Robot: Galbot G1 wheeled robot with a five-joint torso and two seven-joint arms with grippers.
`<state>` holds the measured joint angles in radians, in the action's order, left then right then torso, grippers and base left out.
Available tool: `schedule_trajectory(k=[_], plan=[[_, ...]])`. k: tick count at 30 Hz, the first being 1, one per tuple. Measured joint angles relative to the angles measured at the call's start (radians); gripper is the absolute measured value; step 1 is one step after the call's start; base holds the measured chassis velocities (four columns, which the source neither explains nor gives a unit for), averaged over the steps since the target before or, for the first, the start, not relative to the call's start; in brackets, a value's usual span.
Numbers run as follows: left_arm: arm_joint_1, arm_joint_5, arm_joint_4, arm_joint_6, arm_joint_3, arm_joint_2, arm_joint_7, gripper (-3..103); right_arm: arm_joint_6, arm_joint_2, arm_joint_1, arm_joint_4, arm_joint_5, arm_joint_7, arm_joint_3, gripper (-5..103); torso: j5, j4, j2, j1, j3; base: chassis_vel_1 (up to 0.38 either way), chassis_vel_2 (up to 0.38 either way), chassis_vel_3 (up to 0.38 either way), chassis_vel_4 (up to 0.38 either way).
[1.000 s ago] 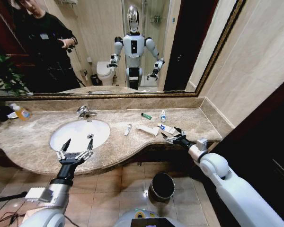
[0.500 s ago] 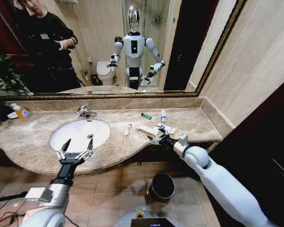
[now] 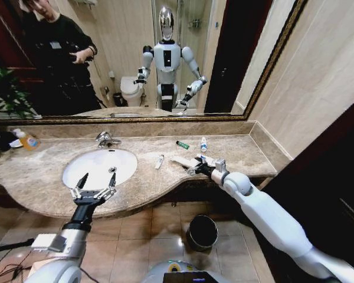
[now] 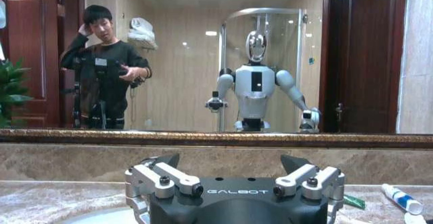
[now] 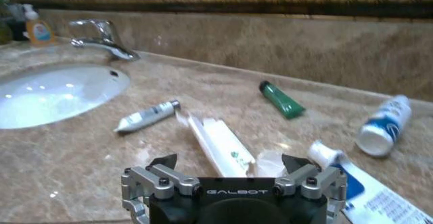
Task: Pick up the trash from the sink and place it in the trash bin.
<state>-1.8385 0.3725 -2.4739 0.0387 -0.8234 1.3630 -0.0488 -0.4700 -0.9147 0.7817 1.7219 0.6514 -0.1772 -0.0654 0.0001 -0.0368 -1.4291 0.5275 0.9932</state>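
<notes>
The trash lies on the marble counter right of the white sink point(image 3: 100, 167): a small white tube point(image 3: 159, 161), a long white packet point(image 3: 183, 161), a blue-marked white tube point(image 3: 208, 159), a dark green tube point(image 3: 182, 145) and a small white bottle point(image 3: 203, 144). My right gripper point(image 3: 194, 168) is open, low over the counter, over the end of the long white packet point(image 5: 220, 142), which lies between its fingers point(image 5: 162, 163). My left gripper point(image 3: 95, 184) hangs open over the sink's front rim. The trash bin point(image 3: 202, 232) stands on the floor below the counter.
A chrome faucet point(image 3: 106, 140) rises behind the basin. An orange-liquid bottle point(image 3: 26, 140) stands at the counter's far left near a plant. A mirror covers the wall behind, and a side wall closes off the counter's right end.
My right arm has swung left along the counter's front, from beside the blue-marked tube to the long white packet. The left arm has not moved.
</notes>
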Motion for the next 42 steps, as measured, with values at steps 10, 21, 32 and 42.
schedule_trajectory(k=[10, 21, 32, 42], plan=[[0.0, 0.0, 0.0, 0.0, 0.0, 0.0, 0.0, 100, -0.006, -0.019, 0.006, -0.014, 0.022, 0.021, -0.008, 100, 0.0, 0.0, 0.0, 0.0, 0.0, 0.0, 0.0, 0.0, 0.0], [0.0, 0.0, 0.0, 0.0, 0.0, 0.0, 0.0, 100, -0.004, -0.031, 0.036, 0.014, 0.011, 0.036, -0.011, 100, -0.0001, 0.0, 0.0, 0.0, 0.0, 0.0, 0.0, 0.0, 0.0], [0.0, 0.0, 0.0, 0.0, 0.0, 0.0, 0.0, 100, 0.005, -0.051, 0.042, -0.003, -0.01, 0.071, -0.005, 93, -0.0001, 0.0, 0.0, 0.0, 0.0, 0.0, 0.0, 0.0, 0.0], [0.0, 0.0, 0.0, 0.0, 0.0, 0.0, 0.0, 100, 0.029, -0.066, 0.053, -0.008, -0.021, 0.116, -0.005, 55, -0.0001, 0.0, 0.0, 0.0, 0.0, 0.0, 0.0, 0.0, 0.0]])
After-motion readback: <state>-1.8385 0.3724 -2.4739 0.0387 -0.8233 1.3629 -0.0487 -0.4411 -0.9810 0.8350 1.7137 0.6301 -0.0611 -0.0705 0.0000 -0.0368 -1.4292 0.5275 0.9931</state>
